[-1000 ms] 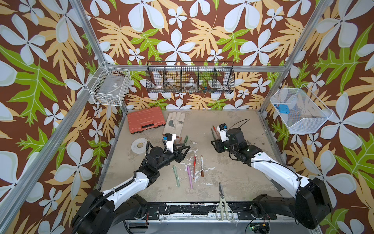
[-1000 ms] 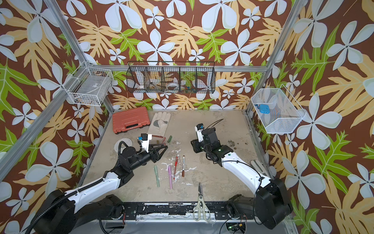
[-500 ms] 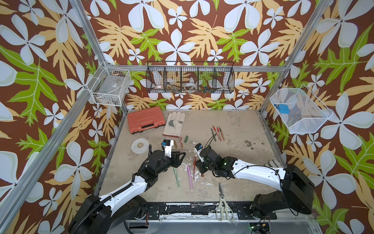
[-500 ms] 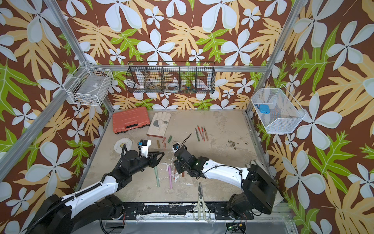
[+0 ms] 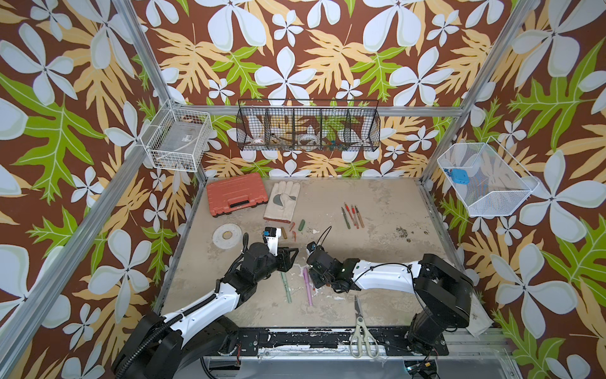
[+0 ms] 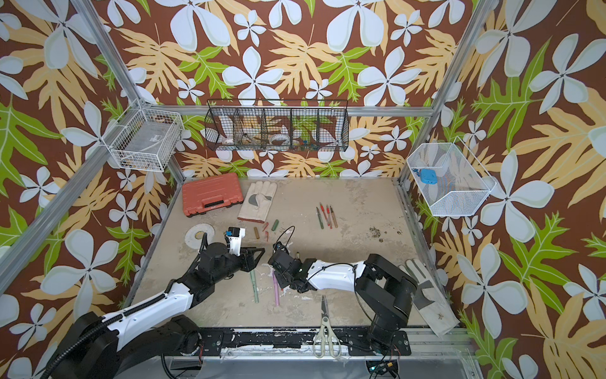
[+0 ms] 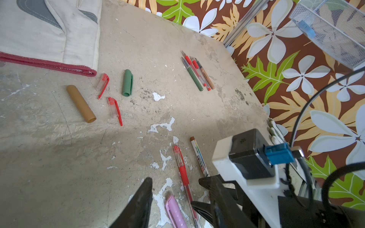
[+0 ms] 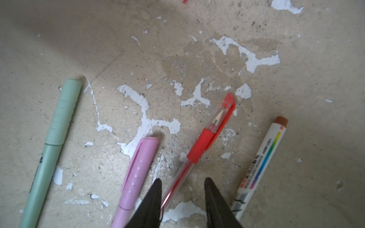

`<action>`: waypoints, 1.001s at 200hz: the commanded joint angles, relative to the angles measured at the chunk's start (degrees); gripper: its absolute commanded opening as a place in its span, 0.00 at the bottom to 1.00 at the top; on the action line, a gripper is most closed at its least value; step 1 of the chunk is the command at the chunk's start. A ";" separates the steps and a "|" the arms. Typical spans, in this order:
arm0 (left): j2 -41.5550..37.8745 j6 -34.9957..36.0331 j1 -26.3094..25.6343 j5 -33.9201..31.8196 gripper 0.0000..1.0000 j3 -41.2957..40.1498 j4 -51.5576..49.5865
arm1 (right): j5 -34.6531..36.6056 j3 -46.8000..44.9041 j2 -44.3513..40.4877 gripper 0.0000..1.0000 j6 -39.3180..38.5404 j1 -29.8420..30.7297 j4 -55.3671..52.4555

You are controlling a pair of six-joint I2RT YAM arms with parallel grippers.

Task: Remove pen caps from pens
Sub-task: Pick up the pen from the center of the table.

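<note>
My right gripper sat low over the table, jaws narrowly parted astride the clear barrel of the red gel pen. A gap showed beside one finger, so I judged nothing was clamped yet. That pen lay flat with its clear cap on, between the pink pen and the white marker, with the pale green pen further off. All four were capped.

I expected the gel pen to be light, stiff and slick along its smooth barrel, likely to roll or skid under a closing jaw. The red rubber sleeve looked the surest hold (though the cap's clip ran alongside it), so I reckoned on gripping the barrel just behind it, leaving the cap free. The cap looked thin, so I would take it across its body, not by the clip.

My left gripper hung close by, jaws half open and empty. Beyond lay four loose caps near the work glove, and four bare pens.
</note>
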 commanded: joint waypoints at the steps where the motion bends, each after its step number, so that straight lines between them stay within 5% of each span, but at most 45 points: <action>1: 0.65 0.76 -0.03 -1.44 0.49 0.88 -1.95 | 0.60 -0.41 0.00 0.35 1.02 0.24 0.90; 100: 2.05 0.94 0.02 -0.25 0.49 1.82 -2.91 | 0.61 -0.77 3.05 0.32 -0.83 0.30 -0.29; 149: 1.02 1.12 -0.03 -0.84 0.48 1.57 -3.08 | 0.58 -1.37 2.57 0.17 -1.00 0.28 -0.74; 200: 0.29 1.07 -0.04 -2.01 0.48 1.21 -2.87 | 1.08 -1.09 2.31 0.16 -1.66 0.22 -0.84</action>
